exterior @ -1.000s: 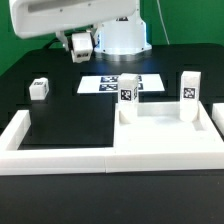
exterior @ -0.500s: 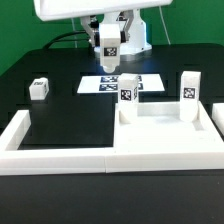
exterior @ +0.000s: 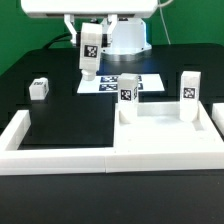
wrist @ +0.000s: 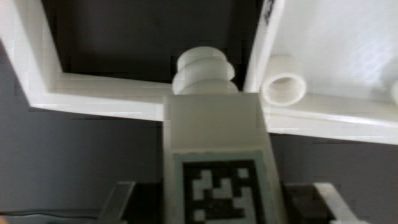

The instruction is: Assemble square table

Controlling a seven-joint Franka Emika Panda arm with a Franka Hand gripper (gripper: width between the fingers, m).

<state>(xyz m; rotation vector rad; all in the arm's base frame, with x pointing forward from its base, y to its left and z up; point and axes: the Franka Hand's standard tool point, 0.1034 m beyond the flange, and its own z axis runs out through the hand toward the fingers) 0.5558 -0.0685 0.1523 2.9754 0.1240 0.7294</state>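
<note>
In the exterior view, your gripper (exterior: 90, 32) is clamped on a tagged leg (exterior: 91, 55), holding it upright above the worktop (exterior: 60, 120), apart from the square tabletop (exterior: 165, 125). In the wrist view, the leg's screw tip (wrist: 205, 68) points down near an open corner socket (wrist: 285, 90), probably ready for threading in.

The white leg (exterior: 89, 62) bears a black-and-white tag (exterior: 91, 43); the square table (exterior: 165, 132) is white.

No readable text; each leg (exterior: 90, 60) carries coded tags (exterior: 90, 43).
</note>
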